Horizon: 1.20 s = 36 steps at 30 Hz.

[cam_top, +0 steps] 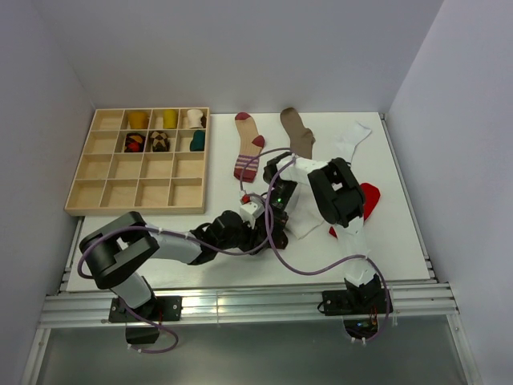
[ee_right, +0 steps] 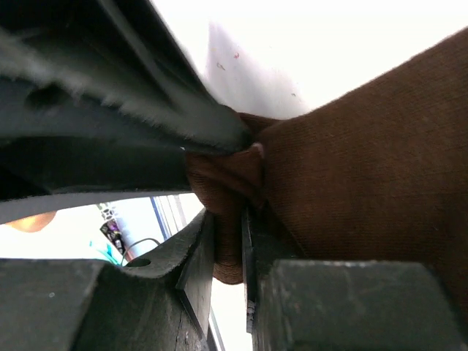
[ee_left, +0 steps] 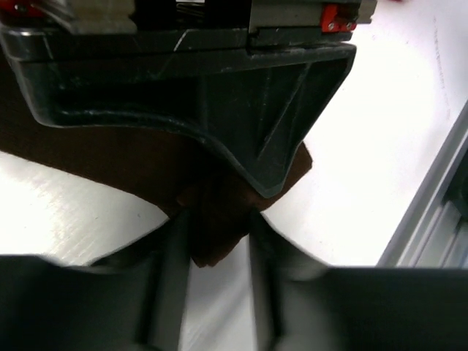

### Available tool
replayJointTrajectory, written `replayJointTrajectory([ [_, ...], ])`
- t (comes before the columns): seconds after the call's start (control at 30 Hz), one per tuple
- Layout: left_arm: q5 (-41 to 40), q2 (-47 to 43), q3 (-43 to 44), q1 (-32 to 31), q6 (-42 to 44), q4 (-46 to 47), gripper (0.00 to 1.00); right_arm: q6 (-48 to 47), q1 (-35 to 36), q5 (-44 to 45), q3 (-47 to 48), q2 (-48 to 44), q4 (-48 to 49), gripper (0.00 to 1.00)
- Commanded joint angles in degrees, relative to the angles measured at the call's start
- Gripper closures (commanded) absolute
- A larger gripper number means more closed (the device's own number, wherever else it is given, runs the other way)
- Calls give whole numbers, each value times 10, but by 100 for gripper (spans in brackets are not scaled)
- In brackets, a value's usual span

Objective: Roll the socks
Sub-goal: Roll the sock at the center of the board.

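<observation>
Here, brown sock (ee_right: 365,161) in right end effector (ee_right: 228,227).

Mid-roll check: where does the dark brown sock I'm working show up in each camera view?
Top external: not distinguishable; hidden beneath the arms where they meet.
Left wrist: the dark brown sock crosses the centre, with a corner between the fingers of the left tool.
Right wrist: it fills the right half, with a fold pinched in the right tool.
Shared landmark: the white table.
</observation>
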Motion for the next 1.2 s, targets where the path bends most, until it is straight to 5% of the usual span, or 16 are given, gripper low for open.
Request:
replayJointTrajectory([
  [0.0,21,6,11,-3,-10,32,68,11,-5,25,6,16,27,84],
  [0.17,45,21,47,-3,-32,-25,99,54,-6,43,-25,-21,88,65],
  [0.37,43,22,81,3,-62,-125,100,91,-21,27,-71,-116,159,48],
  [0.8,179,12,96,97,-142,-220,100,130,-109,108,-262,-372,364,45],
  [1.03,254,74,103,136,-178,-219,100,77,-86,130,-362,-497,437,43],
  [1.17,291,112,103,142,-203,-211,100,74,-6,215,-439,-563,522,40],
])
